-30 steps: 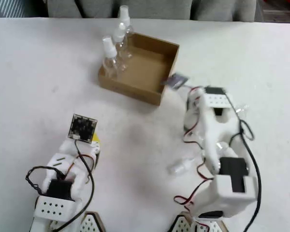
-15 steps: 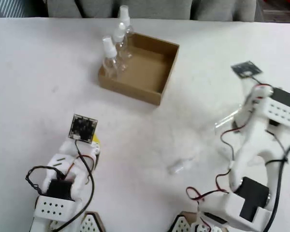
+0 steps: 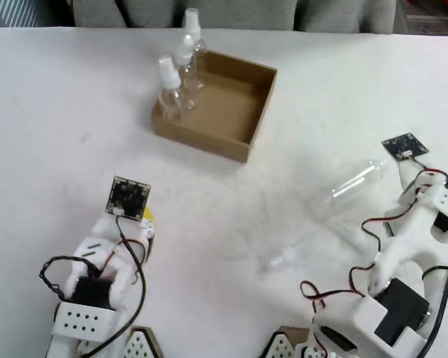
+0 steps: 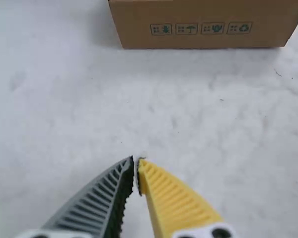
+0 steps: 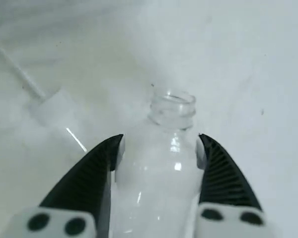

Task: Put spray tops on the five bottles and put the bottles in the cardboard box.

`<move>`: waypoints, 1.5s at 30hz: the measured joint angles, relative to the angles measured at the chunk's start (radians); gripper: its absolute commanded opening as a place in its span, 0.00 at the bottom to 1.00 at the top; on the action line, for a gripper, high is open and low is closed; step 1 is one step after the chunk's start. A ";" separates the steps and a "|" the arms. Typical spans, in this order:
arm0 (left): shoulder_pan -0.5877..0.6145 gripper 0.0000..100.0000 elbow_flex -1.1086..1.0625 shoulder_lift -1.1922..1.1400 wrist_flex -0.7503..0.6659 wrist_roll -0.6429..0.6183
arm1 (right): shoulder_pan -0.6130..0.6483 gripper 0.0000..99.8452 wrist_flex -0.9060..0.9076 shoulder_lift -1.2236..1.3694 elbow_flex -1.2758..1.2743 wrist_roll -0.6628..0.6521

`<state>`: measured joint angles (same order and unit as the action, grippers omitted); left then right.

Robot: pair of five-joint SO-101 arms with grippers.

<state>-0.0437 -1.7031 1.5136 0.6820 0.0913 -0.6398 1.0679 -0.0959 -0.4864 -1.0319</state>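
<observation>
- My left gripper rests low over the bare table with its jaws pressed together on nothing. I judge it is parked here, on the near side of the box, to keep out of the other arm's way until a second hold is needed.
- The cardboard box sits well ahead of me with its mouth up, so bottles can be lowered straight in. Three capped bottles stand upright in a row along its left edge, tight to the wall, which leaves the rest of the floor free. I cannot tell whether the farthest one is inside or just behind the corner.
- A loose spray top lies on its side on the table between my two arms, its thin tube trailing out. It is near the bottle neck but not touching it.
- My right gripper is clamped on the open bottle, one jaw against each side of the body just below the shoulder. That grip leaves the bare neck sticking out clear, ready for a top, and it points away from the gripper, with the spray top off to its left. The bottle lies nearly flat, and I cannot tell whether it touches the table.
</observation>
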 measured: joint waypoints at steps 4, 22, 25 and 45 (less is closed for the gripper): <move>0.000 0.02 0.000 0.000 0.000 0.000 | -0.003 0.27 -0.011 -0.008 0.006 0.000; 0.000 0.02 0.000 0.000 0.012 0.000 | 0.072 0.07 0.618 -0.077 0.347 -0.210; 0.000 0.02 0.000 0.000 0.012 0.000 | 0.100 0.09 0.623 -0.167 0.270 -0.247; 0.000 0.02 0.000 0.000 0.012 0.000 | 0.540 0.30 0.611 -1.111 -0.560 -0.769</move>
<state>-0.0437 -1.7031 1.5136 0.6943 0.0913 -0.0997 1.6786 -1.2068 -1.0464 -1.8006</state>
